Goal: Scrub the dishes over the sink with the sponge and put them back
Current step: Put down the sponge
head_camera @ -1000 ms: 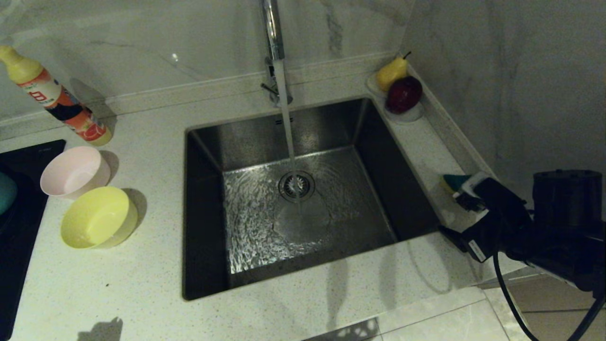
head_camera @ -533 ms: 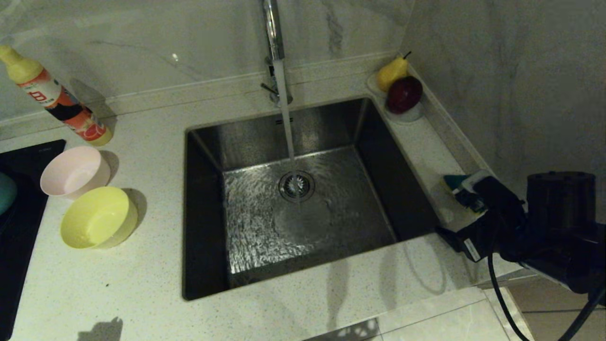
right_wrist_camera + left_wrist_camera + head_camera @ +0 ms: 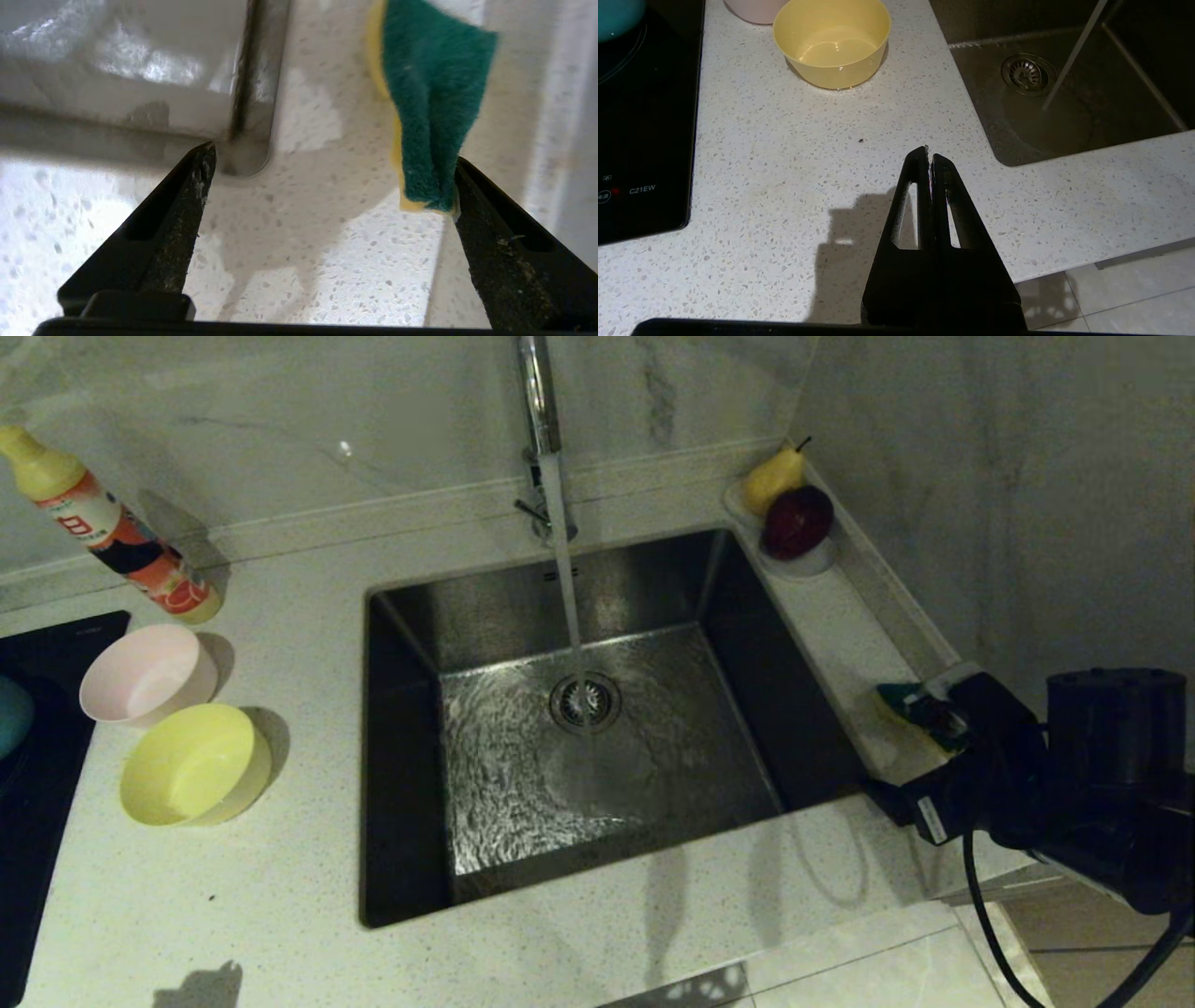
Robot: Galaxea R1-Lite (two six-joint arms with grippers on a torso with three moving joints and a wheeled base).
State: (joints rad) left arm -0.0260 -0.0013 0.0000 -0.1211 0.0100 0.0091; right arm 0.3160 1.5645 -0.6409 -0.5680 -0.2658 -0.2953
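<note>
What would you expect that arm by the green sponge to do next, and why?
Probably shift sideways to centre on the sponge, then close. The right gripper is open over the counter beside the sink, but the sponge sits against just one finger, not between the two.

blue bowl (image 3: 11,714) cut off at frame edge, sponge (image 3: 910,705) partly hidden

Glossy steel sink (image 3: 485,616), speckled stone counter (image 3: 233,896)
</note>
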